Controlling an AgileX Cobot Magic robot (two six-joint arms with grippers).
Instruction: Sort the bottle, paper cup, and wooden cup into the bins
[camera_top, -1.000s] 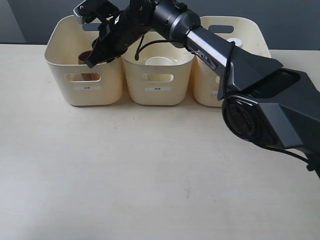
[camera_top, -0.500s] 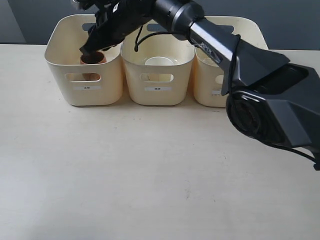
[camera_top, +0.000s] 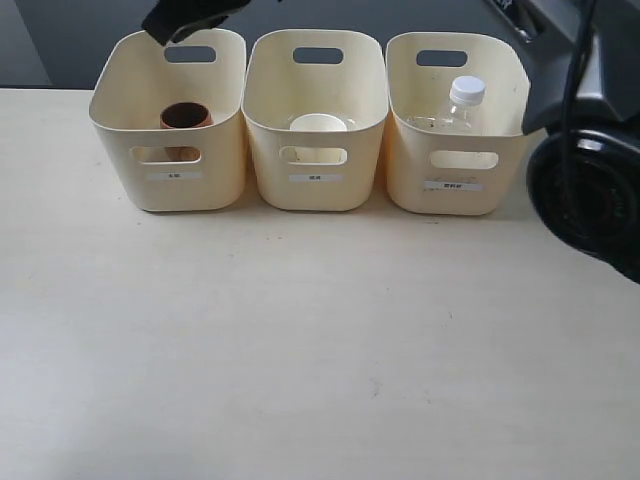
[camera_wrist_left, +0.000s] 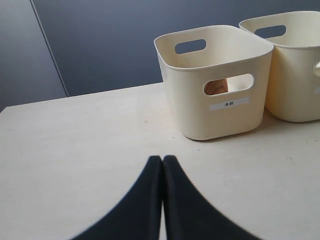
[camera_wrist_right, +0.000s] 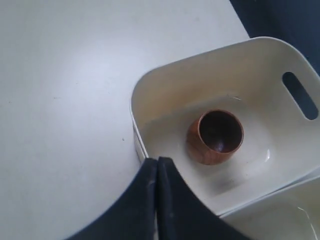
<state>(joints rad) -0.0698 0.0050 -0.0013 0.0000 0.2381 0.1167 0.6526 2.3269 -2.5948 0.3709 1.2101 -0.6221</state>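
Three cream-yellow bins stand in a row at the back of the table. The wooden cup stands upright in the left bin; it also shows from above as the wooden cup inside the bin. The paper cup sits in the middle bin. The bottle stands in the right bin. My right gripper is shut and empty, raised above the left bin's front rim; it appears as the right gripper at the top edge. My left gripper is shut and empty over bare table, short of the left bin.
The right arm's dark base fills the right edge of the exterior view. The pale tabletop stretches in front of the bins. A dark wall runs behind them.
My right gripper has let go of the wooden cup in the left bin, risen up and out toward the top of the exterior view, and shut. The arm still crosses over the bins.
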